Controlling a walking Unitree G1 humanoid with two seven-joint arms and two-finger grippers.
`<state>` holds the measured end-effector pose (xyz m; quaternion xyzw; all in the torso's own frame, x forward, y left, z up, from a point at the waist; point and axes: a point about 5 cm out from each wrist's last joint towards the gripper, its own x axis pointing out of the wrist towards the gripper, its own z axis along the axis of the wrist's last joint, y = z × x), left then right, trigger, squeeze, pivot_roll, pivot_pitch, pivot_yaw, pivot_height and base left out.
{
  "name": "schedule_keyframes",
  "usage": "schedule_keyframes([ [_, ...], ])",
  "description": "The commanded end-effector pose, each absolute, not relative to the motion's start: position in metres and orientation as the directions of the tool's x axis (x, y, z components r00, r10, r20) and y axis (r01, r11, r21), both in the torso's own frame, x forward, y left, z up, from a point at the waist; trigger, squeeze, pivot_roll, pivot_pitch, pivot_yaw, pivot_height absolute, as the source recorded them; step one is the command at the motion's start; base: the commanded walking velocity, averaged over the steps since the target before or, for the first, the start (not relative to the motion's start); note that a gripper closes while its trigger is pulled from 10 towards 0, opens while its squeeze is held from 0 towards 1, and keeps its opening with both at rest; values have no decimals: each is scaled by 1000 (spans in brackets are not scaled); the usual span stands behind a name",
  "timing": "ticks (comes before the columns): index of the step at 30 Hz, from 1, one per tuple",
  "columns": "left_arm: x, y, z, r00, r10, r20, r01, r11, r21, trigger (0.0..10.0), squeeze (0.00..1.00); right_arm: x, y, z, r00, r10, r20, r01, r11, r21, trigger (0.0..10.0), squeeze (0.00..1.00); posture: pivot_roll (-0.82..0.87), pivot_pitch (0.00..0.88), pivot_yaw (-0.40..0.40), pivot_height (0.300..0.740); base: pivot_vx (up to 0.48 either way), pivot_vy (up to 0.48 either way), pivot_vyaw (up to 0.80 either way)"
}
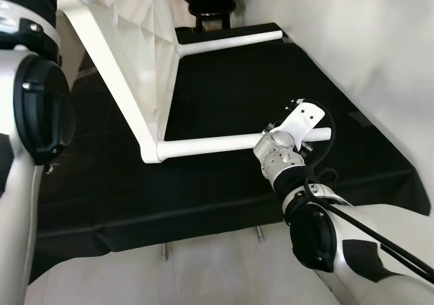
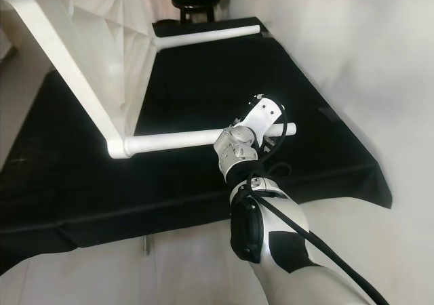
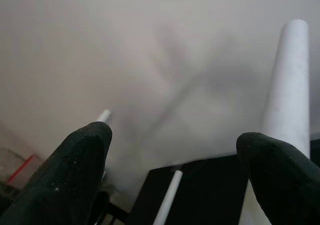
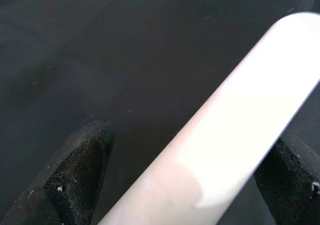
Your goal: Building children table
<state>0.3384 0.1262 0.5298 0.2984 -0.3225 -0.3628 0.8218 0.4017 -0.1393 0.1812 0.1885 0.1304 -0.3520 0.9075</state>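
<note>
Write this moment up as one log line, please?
right gripper: open around white table leg | left gripper: open, idle | table frame: tipped over black mat

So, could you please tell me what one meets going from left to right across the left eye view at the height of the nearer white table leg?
Robot's silver left arm → white plastic corner joint of the tipped table frame → nearer white round table leg → right tool at the leg's far end → pale wall.
</note>
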Motion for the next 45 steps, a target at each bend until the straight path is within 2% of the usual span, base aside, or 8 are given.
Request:
schedule_keyframes([
  [1,337,129,530,515,-796,319,402,552,730,10000,0,399,-142,175,702,-620,-351,700,691,181,10000,1000,72,83,2,740,0,0,0],
  [11,340,134,512,476,-850,227,471,464,750,10000,0,405,-131,177,735,-372,-566,675,477,563,10000,1000,68,76,13,740,0,0,0],
  [15,340,135,511,474,-853,220,476,459,751,10000,0,406,-133,179,739,-371,-562,672,458,582,10000,1000,68,76,12,740,0,0,0],
  [16,341,142,508,482,-849,216,481,462,745,10000,0,412,-132,191,847,-284,-449,529,377,760,10000,1000,69,75,9,740,0,0,0],
  [19,341,148,506,495,-841,217,478,472,740,10000,0,415,-139,203,892,-306,-332,435,386,813,10000,1000,73,79,5,740,0,0,0],
  [25,336,167,509,516,-816,261,449,517,729,10000,0,418,-159,249,893,-449,-27,352,660,664,10000,1000,65,85,-1,740,0,0,0],
  [29,333,177,508,524,-805,280,441,537,719,10000,0,418,-166,266,868,-492,69,377,742,554,10000,1000,59,84,-9,740,0,0,0],
  [45,329,175,508,511,-808,294,440,539,718,10000,0,410,-156,184,849,-433,-302,513,813,277,10000,1000,55,82,-28,740,0,0,0],
])
